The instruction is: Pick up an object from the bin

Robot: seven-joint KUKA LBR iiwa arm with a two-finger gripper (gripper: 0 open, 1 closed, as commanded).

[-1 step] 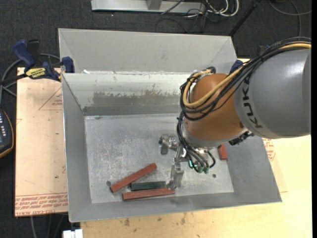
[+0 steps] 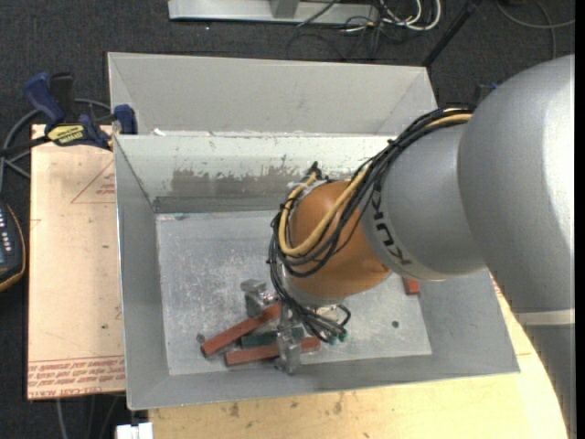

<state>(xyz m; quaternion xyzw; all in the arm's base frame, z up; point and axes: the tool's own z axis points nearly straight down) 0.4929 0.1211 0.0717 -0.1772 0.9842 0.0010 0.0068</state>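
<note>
My gripper (image 2: 274, 324) is low over the front middle of the bin, under the arm's orange cover. It is open, with one metal finger (image 2: 257, 293) at the upper left and the other (image 2: 291, 353) at the lower right. Between and beside them lies a small cluster: a long red-brown stick (image 2: 228, 337) slanting to the lower left, a second red-brown stick (image 2: 254, 357) flat along the front, and a dark green piece (image 2: 261, 340) between the two. The near ends of the sticks reach in under the gripper.
A small red piece (image 2: 412, 287) lies on the bin floor to the right, partly under the arm. The arm's thick grey body covers the bin's right side. The left and back of the floor are bare scuffed metal.
</note>
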